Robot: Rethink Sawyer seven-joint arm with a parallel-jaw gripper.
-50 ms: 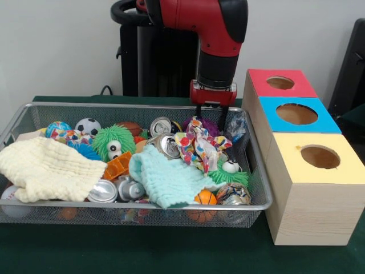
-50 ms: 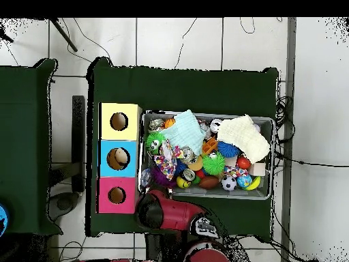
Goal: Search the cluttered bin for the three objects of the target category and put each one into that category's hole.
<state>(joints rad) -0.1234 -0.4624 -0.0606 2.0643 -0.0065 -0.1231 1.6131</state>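
On the green surface [image 1: 171,251] stands a wire mesh bin [image 1: 251,171], crowded with mixed items; to its right in the front view, just beside its wall, stand three wooden boxes in a row running from near to far, each with a round hole in its top: a yellow-topped box [image 1: 319,157] nearest, a blue-topped box [image 1: 296,114] in the middle, a red-topped box [image 1: 280,83] farthest.

Contents noted: a cream knitted cloth [image 1: 48,168] at the left of the bin; a pale blue cloth [image 1: 165,180] near the middle, reaching the near wall; a patterned cloth [image 1: 197,145] with coloured dots to the right of centre; a green fuzzy toy [image 1: 114,142] with bulging eyes; a soccer ball [image 1: 87,126] at the far left; a small basketball [image 1: 204,200] at the near wall; several metal cans, one can [image 1: 170,145] lying at the top edge of the pale blue cloth, another can [image 1: 102,192] at the near wall below the cream cloth.

The red arm [image 1: 219,34] comes down over the far right part of the bin; the gripper [image 1: 212,114] hangs just above the patterned cloth; its fingers are spread; whether they are touching anything cannot be told.

The overhead view shows the same layout; the arm covers the bin's corner next to the red-topped box.
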